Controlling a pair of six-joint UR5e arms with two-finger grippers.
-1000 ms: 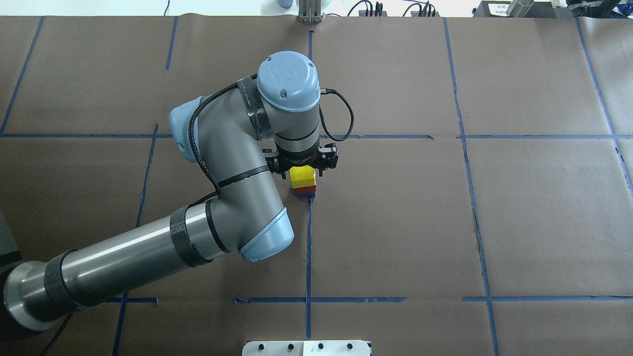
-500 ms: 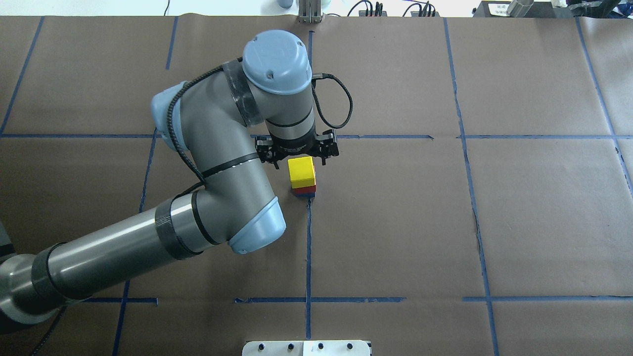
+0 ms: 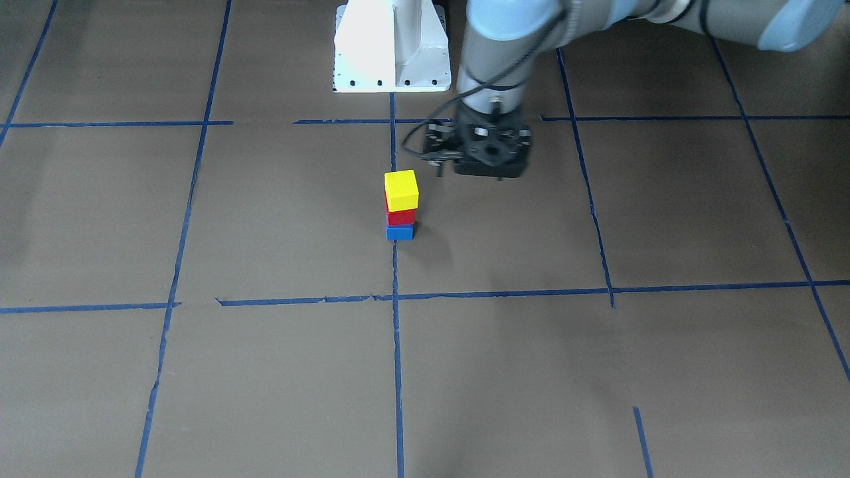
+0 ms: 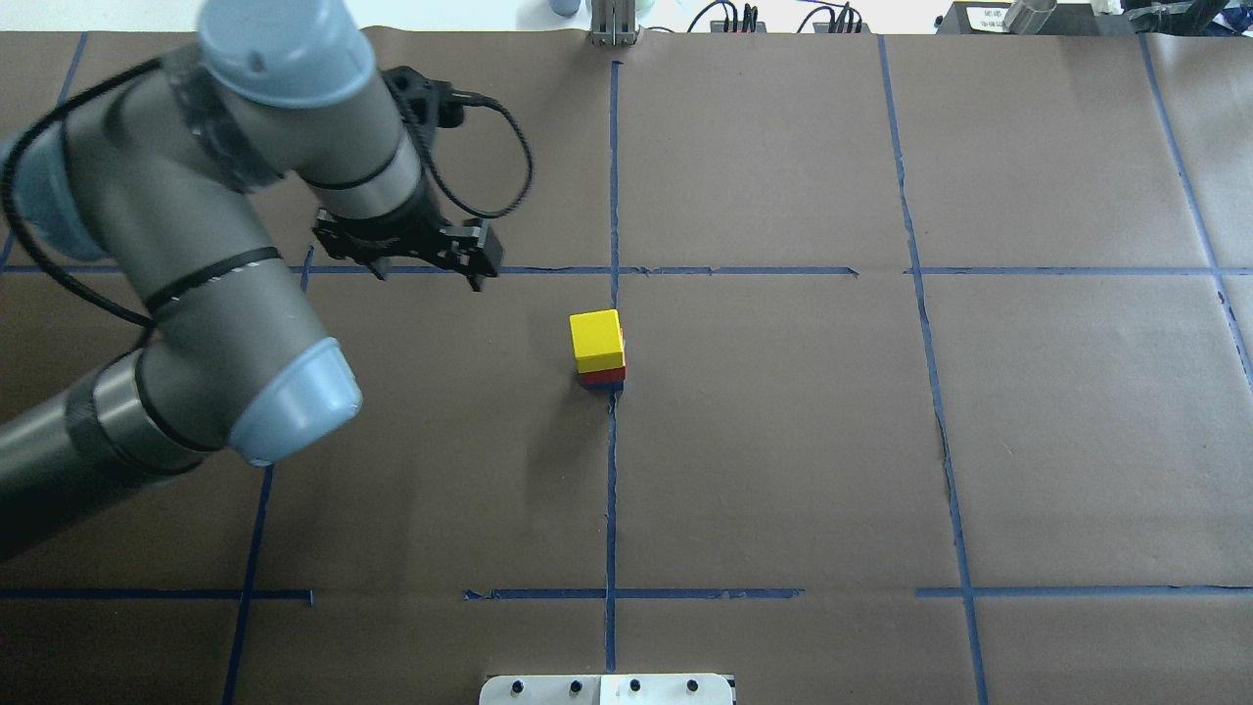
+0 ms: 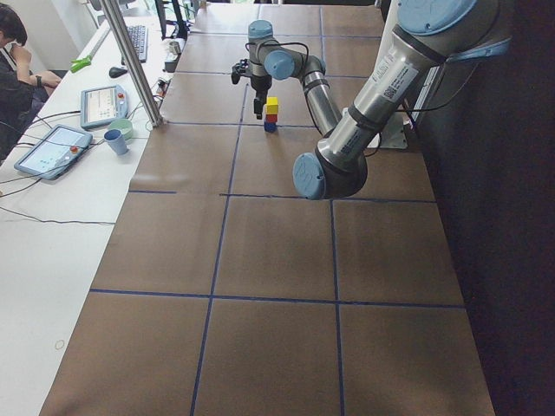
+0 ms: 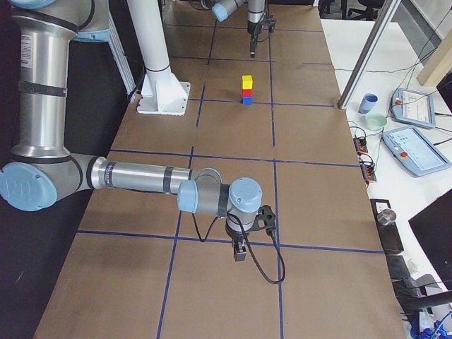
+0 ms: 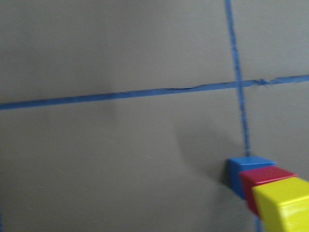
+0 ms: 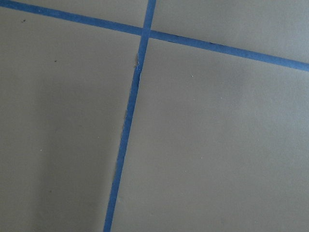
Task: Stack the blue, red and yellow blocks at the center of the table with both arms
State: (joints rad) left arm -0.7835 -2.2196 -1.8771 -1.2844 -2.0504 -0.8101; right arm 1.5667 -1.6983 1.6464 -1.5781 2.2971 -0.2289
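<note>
1. The table (image 4: 881, 441), papered brown and gridded with blue tape (image 4: 611, 490), carries the stack near its centre, right against the middle tape line.
2. The left arm (image 4: 196, 245) has swung away. A second ago its wrist was directly over the stack; now it is well off to the robot's left side.
3. The right arm (image 6: 134, 176) stretches low over the table's far end, well apart from the stack.
4. The left gripper (image 4: 429, 266) is empty, with its jaws spread wide. A second ago they straddled the yellow block, so the release is done and the block has stayed put without support.
5. The right gripper (image 6: 240, 248) shows only in the side view, pointing down at bare paper. I cannot tell whether its jaws are wide or narrow.
6. The yellow block (image 4: 597, 340) sits on the red block (image 3: 401, 216), which sits on the blue block (image 3: 400, 232). All three are upright and touching, in the same spot as a second ago.
7. By my judgement the stacking is complete, and only the arm's retreat remains.
</note>
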